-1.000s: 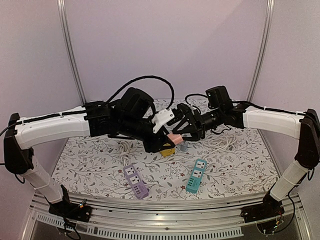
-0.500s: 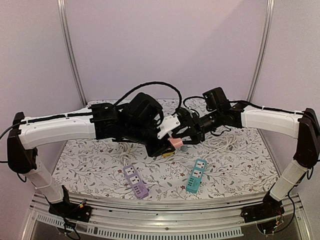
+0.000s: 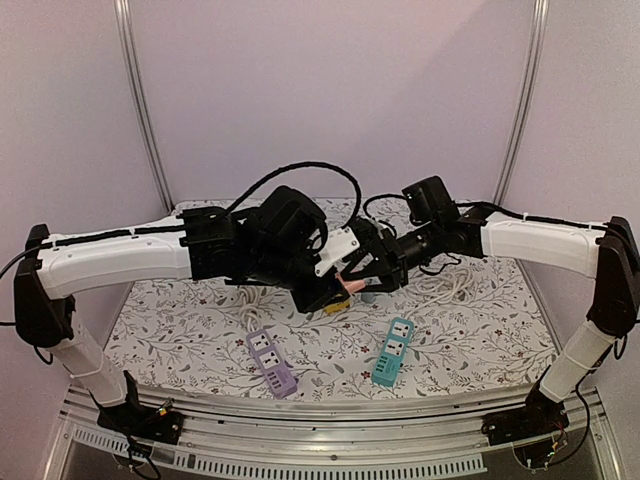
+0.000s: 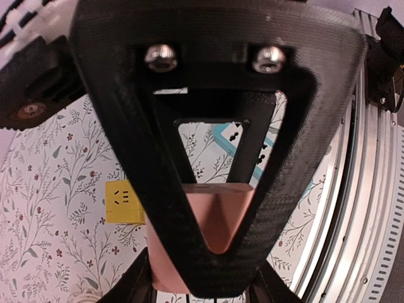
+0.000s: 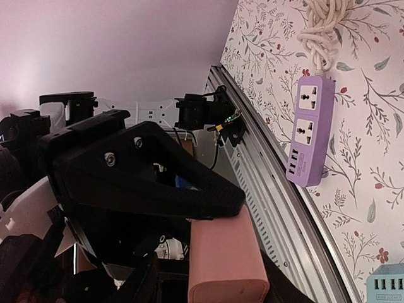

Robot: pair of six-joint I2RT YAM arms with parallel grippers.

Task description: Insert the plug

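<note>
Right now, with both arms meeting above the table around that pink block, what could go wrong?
1. The pink rectangular block hangs in the air in the left end effector; I cannot tell whether the right end effector grips it, so a release might drop it.
2. The two end effectors are crowded together, so any sideways move may knock fingers.
3. Fingers and block fill both wrist views, leaving the yellow cube socket partly hidden; alignment could be off.

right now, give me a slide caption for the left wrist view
Left fingers clamp a pink block, yellow socket cube and teal power strip on the table beyond.
</note>
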